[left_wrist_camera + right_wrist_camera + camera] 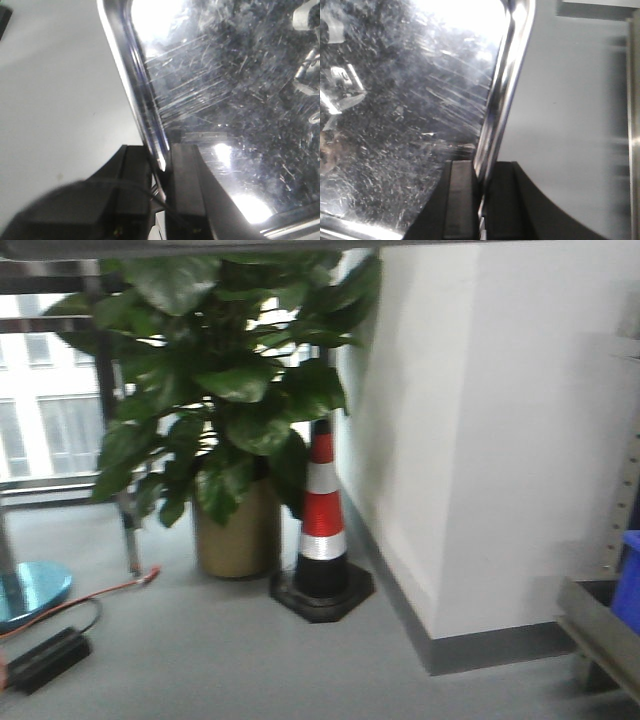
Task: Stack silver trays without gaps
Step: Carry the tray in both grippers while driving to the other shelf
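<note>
A scratched silver tray [235, 100] fills the right of the left wrist view. My left gripper [161, 167] is shut on its left rim, one finger inside the pan and one outside. The same kind of tray [395, 110] fills the left of the right wrist view. My right gripper [481, 172] is shut on its right rim [502, 100], one finger inside and one outside. Whether both grippers hold one tray I cannot tell. A tray's edge but no gripper shows at the top of the front view.
The front view shows a potted plant [230, 410], a red and white traffic cone [322, 530], a white wall corner [470, 440], a blue bin [630, 580] at the right edge and a black box with a cable [45, 658] on the grey floor.
</note>
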